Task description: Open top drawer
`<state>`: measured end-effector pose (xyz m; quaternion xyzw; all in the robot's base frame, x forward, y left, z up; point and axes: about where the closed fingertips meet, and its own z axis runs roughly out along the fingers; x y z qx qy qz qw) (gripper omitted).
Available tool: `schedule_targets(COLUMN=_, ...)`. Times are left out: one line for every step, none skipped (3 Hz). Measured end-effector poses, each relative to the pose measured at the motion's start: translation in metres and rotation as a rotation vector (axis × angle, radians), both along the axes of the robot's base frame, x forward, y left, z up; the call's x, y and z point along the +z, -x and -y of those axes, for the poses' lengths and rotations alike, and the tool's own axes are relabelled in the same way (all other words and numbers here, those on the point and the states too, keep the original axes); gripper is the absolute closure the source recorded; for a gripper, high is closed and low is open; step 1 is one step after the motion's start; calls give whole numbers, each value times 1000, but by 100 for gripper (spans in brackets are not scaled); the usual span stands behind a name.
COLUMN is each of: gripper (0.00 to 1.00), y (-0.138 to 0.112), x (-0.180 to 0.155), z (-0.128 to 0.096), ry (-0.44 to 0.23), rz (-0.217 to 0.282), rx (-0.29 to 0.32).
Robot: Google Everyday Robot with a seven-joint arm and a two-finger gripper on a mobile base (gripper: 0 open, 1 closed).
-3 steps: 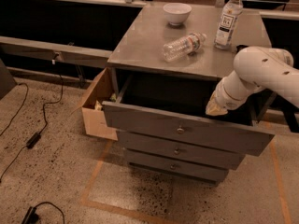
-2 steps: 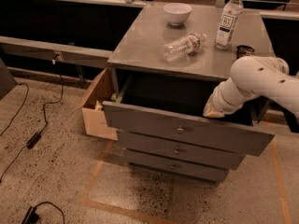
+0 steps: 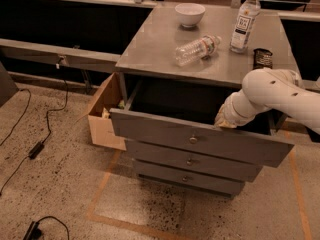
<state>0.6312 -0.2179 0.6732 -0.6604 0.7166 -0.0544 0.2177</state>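
Note:
The top drawer point(image 3: 165, 134) is pulled well out of the grey cabinet, its wide flat front carrying one small round knob point(image 3: 193, 139). Its inside is dark and I cannot see what it holds. My white arm point(image 3: 272, 95) reaches in from the right. My gripper point(image 3: 225, 121) sits at the top rim of the drawer front, right of the knob, dipping just behind the panel. Two narrower drawer fronts point(image 3: 189, 162) below stay closed.
On the cabinet top point(image 3: 155, 44) stand a white bowl point(image 3: 190, 14), a clear bottle lying on its side point(image 3: 196, 49), an upright bottle point(image 3: 245, 20) and a dark packet point(image 3: 262, 58). A cardboard box point(image 3: 104, 115) sits left of the cabinet. Cables point(image 3: 35, 149) run over the floor.
The arm has shifted slightly down. The drawer stays pulled out about as before.

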Motion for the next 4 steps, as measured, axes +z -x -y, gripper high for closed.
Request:
schedule_targets(gripper=100, y=8, x=-8, z=-2, ry=-3, rz=-41, rx=11)
schedule_targets(gripper=100, y=29, x=-9, z=-3, ry=-12, rz=-120, rx=13)
schedule_targets(gripper=100, y=61, x=-12, z=-3, ry=-10, rz=-234, rx=5)
schedule_targets(gripper=100, y=95, x=-17, z=1, ry=-6, rz=-350, rx=-14)
